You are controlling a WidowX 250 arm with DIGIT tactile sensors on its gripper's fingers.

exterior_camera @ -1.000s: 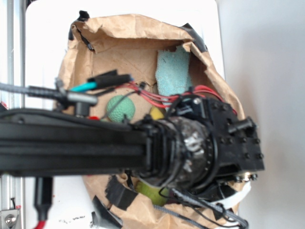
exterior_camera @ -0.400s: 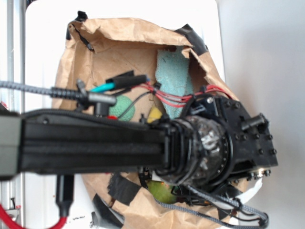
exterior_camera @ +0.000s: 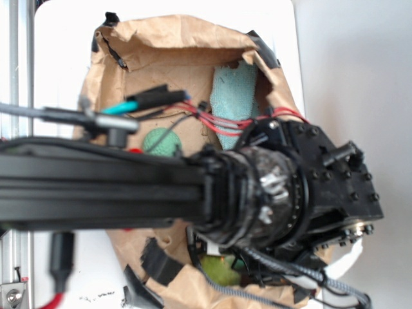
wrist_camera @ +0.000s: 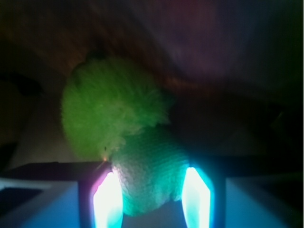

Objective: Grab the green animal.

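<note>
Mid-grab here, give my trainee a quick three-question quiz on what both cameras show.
1. True or false: in the wrist view, the green animal lies wholly outside the pincer.
2. Which part sits between the fingers? A) fuzzy tuft B) paler rounded lump C) yellow sponge
3. Fill in: in the exterior view, the round teal-green ____ lies on the brown paper.

Key: 1 false; 2 B; 3 ball.
</note>
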